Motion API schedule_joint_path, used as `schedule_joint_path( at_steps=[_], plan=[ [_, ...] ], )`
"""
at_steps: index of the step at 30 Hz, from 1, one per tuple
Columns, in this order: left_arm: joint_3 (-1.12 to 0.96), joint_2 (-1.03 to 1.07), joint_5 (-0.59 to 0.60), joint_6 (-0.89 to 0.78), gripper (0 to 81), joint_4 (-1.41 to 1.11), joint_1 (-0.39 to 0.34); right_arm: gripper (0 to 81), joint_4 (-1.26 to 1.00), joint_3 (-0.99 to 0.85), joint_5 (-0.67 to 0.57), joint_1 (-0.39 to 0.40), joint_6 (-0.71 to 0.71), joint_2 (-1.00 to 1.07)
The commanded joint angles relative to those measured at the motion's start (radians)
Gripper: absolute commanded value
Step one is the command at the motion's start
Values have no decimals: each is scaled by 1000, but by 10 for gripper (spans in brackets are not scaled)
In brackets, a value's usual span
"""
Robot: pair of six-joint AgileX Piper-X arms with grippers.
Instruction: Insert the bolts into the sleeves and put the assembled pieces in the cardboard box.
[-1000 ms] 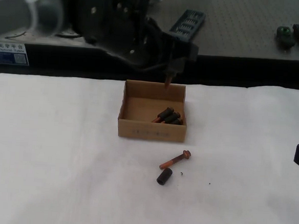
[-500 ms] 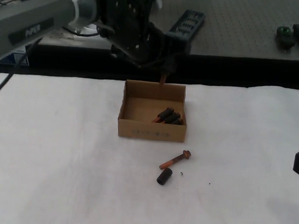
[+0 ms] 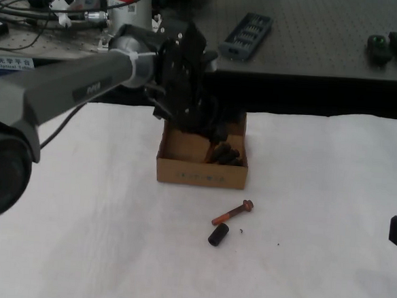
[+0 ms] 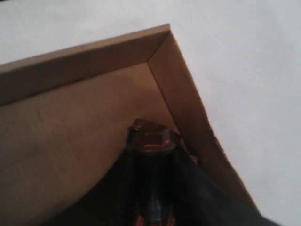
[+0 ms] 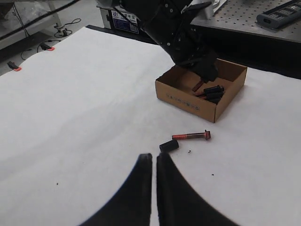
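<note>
Bolt (image 4: 151, 140) in the left jaws first: its copper hex head pokes out between the two dark fingers, long axis running across them, plain end aimed down into the box (image 3: 200, 171). The jaws are clamped on it. Its shank is dark between the fingers, and I cannot tell whether a sleeve is on it. The left arm (image 3: 87, 86) slants down over the box's far side.

Now the loose bolt (image 3: 233, 213). It lies flat on the white cloth (image 3: 76, 236) over the surface, in front of the box. It's slim, coppery red, with a flanged head. In the high view its long axis runs on a diagonal, head up to the far right, plain end down to the near left. Just beside that plain end, not touching, sits the sleeve (image 3: 218, 234), a short matte black cylinder, lying on much the same slant.

The box is plain brown cardboard, open-topped with low walls. Inside, on its right side, lie a few assembled pieces (image 3: 225, 153), black sleeves side by side.

Right jaws: dark, curved, closed together with just a sliver of light between them, holding nothing, above the cloth well short of the sleeve.
</note>
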Motion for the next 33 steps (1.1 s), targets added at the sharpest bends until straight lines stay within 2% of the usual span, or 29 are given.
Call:
schedule_joint_path(
  at_steps=[1, 11, 33],
  plan=[
    [-19, 23, -28, 25, 6, -24, 0, 32, -1, -7, 1, 0, 2, -8],
    [-19, 27, -110, 109, 6, -29, 7, 32, -1, -7, 1, 0, 2, -8],
    [-19, 43, -111, 133, 6, 27, 6, 32, -2, -7, 1, 0, 33, -8]
  ],
)
